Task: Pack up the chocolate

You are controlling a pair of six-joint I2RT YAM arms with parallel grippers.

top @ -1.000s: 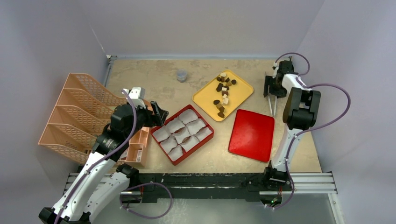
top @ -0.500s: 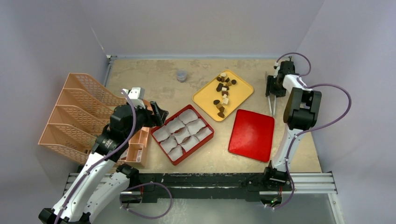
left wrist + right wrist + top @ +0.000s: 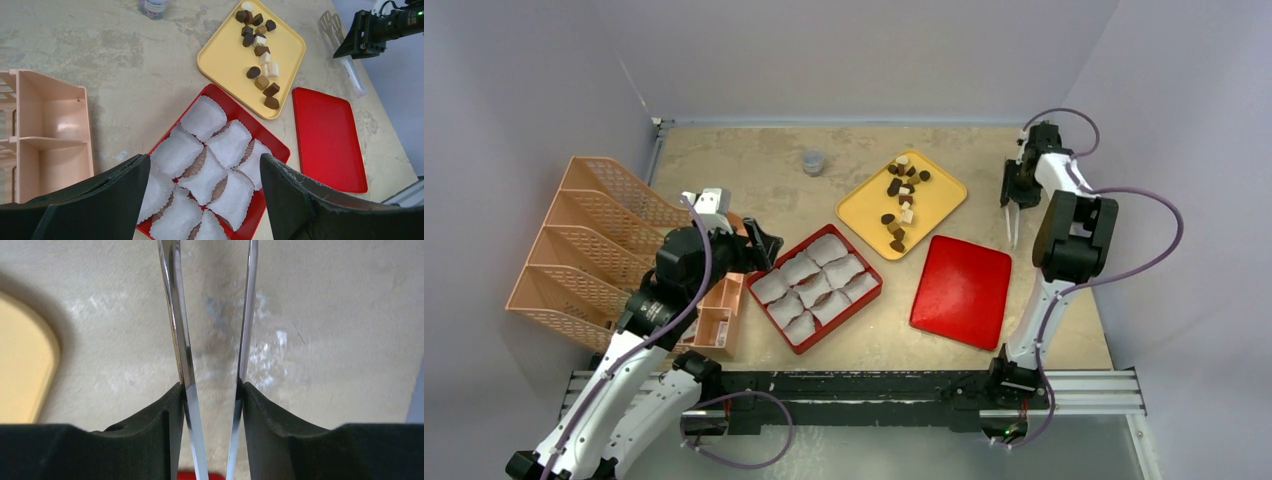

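The chocolate (image 3: 902,200), dark brown, light brown and cream-white chunks, lies scattered on the yellow tray (image 3: 864,205); the left wrist view shows the chocolate (image 3: 260,55) and the tray (image 3: 225,55) too. My right gripper (image 3: 1014,195) stands at the far right, shut on metal tongs (image 3: 1011,228). In the right wrist view its jaws (image 3: 210,387) press both tong blades (image 3: 180,340), which point at bare table. My left gripper (image 3: 759,245) hangs open over the left corner of the red box (image 3: 842,322). Between its open fingers (image 3: 203,162) I see the box's white paper cups.
A flat red lid (image 3: 962,290) lies right of the box and below the yellow tray. A pink slotted organizer (image 3: 594,240) fills the left side under my left arm. A small grey jar (image 3: 813,161) stands at the back.
My right gripper's jaws have narrowed onto the tongs, and the wrist with the tongs has shifted slightly right. The left arm has barely moved.
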